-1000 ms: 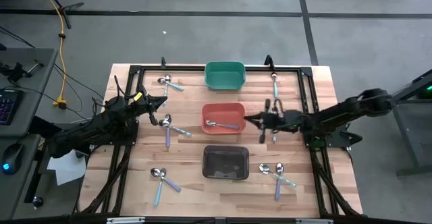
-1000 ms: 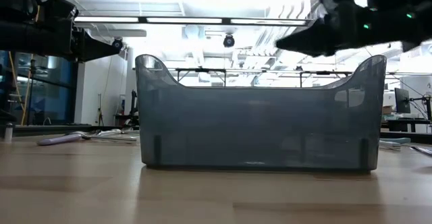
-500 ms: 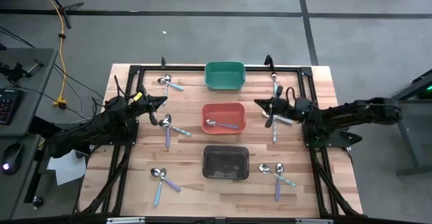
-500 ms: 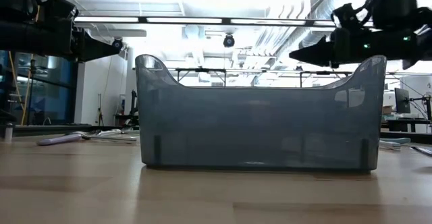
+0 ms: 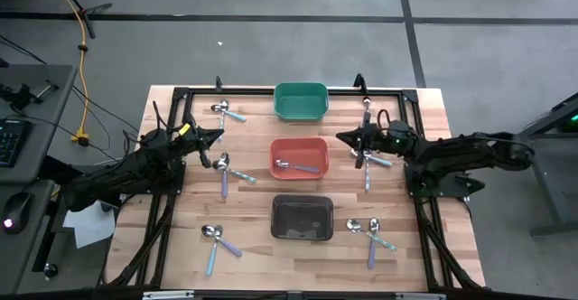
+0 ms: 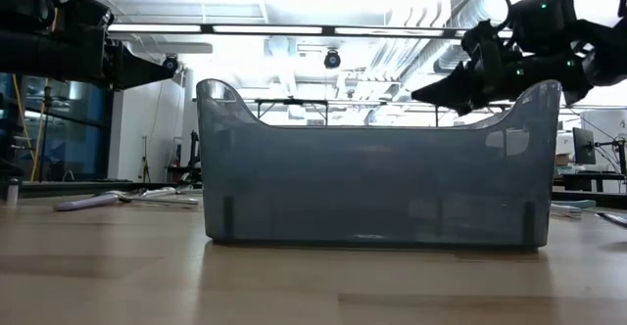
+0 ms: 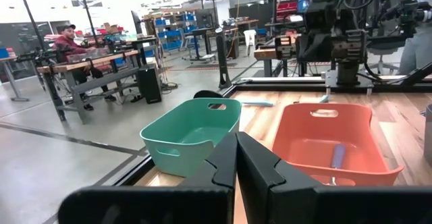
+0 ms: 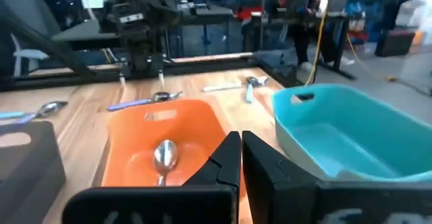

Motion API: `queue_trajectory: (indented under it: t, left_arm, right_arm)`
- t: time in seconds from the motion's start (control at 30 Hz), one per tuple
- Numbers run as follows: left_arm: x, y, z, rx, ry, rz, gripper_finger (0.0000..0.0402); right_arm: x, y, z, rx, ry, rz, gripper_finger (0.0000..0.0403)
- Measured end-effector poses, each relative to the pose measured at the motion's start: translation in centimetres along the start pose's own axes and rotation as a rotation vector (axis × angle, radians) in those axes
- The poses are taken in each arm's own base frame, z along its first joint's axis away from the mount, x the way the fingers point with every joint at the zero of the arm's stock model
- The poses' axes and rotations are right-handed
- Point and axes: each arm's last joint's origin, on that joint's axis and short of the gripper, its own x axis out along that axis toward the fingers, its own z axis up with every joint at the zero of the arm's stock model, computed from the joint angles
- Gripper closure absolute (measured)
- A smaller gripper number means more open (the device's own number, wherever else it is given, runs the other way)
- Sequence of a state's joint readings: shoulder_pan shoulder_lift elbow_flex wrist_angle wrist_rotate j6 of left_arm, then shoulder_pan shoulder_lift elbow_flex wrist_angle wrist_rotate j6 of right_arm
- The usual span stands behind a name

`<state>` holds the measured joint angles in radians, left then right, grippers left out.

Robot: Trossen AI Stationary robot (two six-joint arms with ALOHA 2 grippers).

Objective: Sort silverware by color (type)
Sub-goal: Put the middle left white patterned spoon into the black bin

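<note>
The right end effector (image 5: 341,138), pressed together and empty, has backed off the red bin's (image 5: 299,158) rim.

12 spoons (image 5: 223,109), 3 bins (image 5: 300,101), 2 arms (image 5: 126,175).

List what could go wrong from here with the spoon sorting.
1. Spoons lie crossed in pairs, so a grasp there could lift or drag two of different colors at once.
2. The right gripper, shut and empty, hovers between the red bin and the spoons beside it; coming down shut, it would likely knock one rather than grasp it.
3. Only one spoon lies in the red bin; the thin handles lie flat, so a pinch may slip.
</note>
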<state>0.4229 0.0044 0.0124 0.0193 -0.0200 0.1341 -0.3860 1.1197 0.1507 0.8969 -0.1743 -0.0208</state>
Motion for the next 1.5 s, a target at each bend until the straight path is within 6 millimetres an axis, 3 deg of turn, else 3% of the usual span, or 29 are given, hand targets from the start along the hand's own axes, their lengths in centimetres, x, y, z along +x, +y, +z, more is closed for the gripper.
queue_trajectory:
  t: [0.2,0.43,0.57,0.9,1.2,1.5]
  left_arm:
    - [0.0,0.0,0.0,0.000,0.000,0.000,0.0401]
    - [0.0,0.0,0.0,0.000,0.000,-0.001,0.0401]
    - [0.0,0.0,0.0,0.000,0.000,-0.001,0.0401]
    - [0.0,0.0,0.0,0.000,0.000,-0.001,0.0401]
    - [0.0,0.1,0.1,0.084,-0.003,0.021,0.0401]
    - [0.0,0.1,0.1,-0.111,-0.007,0.019,0.0401]
  right_arm:
    - [1.0,0.0,2.3,-0.036,-0.067,0.050,0.0403]
    - [1.2,1.9,1.2,0.006,0.069,0.148,0.0403]
    - [0.8,2.3,0.6,0.003,0.159,0.098,0.0403]
    - [-0.7,2.7,2.3,-0.012,0.190,0.086,0.0403]
    - [-1.5,2.6,2.0,0.048,0.270,0.028,0.0403]
    - [-1.5,2.4,1.9,0.062,0.286,-0.004,0.0403]
